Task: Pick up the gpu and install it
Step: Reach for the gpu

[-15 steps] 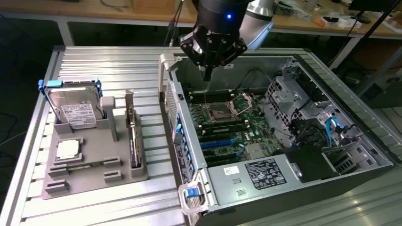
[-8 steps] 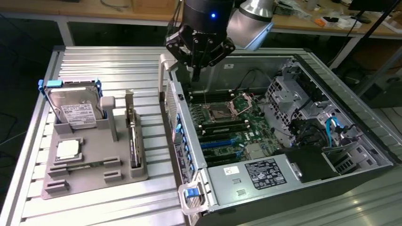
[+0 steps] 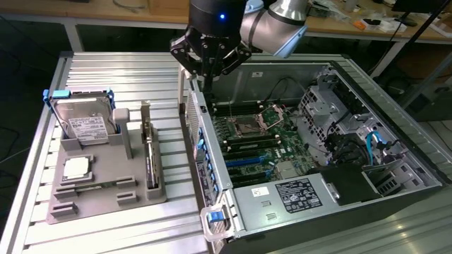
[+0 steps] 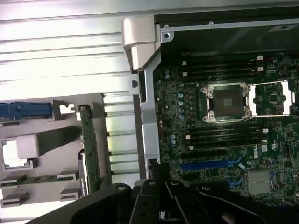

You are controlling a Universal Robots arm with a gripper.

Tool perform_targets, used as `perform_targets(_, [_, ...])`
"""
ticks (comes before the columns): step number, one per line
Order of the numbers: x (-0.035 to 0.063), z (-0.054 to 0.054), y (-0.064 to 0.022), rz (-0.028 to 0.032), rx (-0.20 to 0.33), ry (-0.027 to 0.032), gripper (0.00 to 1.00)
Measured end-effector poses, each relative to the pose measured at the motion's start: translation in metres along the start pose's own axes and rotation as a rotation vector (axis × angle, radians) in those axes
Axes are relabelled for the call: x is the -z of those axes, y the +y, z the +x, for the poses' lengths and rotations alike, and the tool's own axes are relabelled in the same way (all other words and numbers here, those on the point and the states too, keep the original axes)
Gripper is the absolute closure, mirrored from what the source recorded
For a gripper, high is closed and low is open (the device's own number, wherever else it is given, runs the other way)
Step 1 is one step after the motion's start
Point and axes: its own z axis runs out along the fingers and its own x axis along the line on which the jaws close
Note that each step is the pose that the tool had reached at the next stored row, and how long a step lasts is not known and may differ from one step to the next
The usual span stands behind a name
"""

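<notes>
The gpu (image 3: 150, 153) is a thin dark card with a silver end bracket. It stands on edge in a slot of the grey holder (image 3: 134, 193), at the exterior view's left of the open computer case (image 3: 282, 203). In the wrist view the gpu (image 4: 88, 154) is a narrow green-dark strip in the holder (image 4: 56, 140). My gripper (image 3: 207, 79) hangs above the case's rear wall, up and to the exterior view's right of the gpu. It is shut, and I see nothing between its fingers. In the wrist view the gripper (image 4: 158, 173) is a dark mass over the case edge.
A silver hard drive (image 3: 81, 124) in a blue frame and a square processor chip (image 3: 76, 168) sit in the same holder. Inside the case lies the motherboard (image 3: 261, 137) with an open CPU socket (image 4: 226, 101) and blue card slots (image 4: 205, 164). A slatted aluminium table (image 3: 113, 74) carries everything.
</notes>
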Motion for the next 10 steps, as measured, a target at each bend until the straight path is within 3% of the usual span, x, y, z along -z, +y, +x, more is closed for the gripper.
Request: perform_targets(10, [0.0008,0.029,-0.0028,0.0,0.0,-0.0001,0.89])
